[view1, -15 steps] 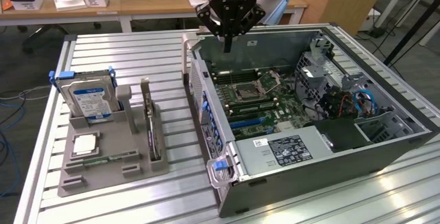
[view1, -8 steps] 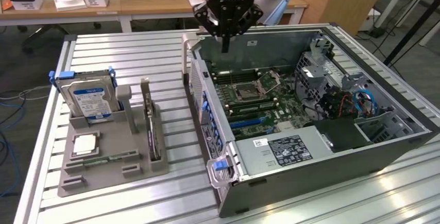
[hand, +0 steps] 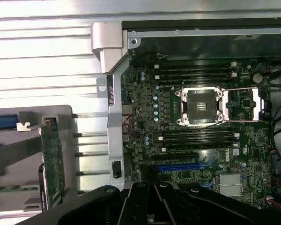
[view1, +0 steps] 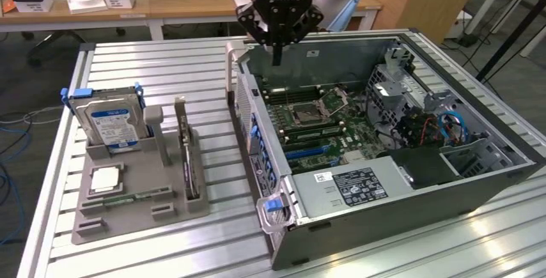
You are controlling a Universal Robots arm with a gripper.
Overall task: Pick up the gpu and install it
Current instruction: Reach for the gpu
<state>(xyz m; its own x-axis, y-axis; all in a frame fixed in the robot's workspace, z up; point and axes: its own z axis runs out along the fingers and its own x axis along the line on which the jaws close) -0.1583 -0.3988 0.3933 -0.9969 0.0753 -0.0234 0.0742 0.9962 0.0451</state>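
1. A black gripper (view1: 277,55) hangs above the open computer case (view1: 384,208), over its edge on the exterior view's left, with its fingers pressed together and nothing between them.
2. The gpu (view1: 189,156), a thin dark green card with a silver bracket, stands on edge in a grey holder (view1: 137,211) on the slatted metal table (view1: 153,67), well apart from the gripper.
3. A silver hard drive (view1: 107,121) with a blue-white label stands upright in the same holder, near the gpu.
4. Inside the case lies the motherboard (view1: 316,118).
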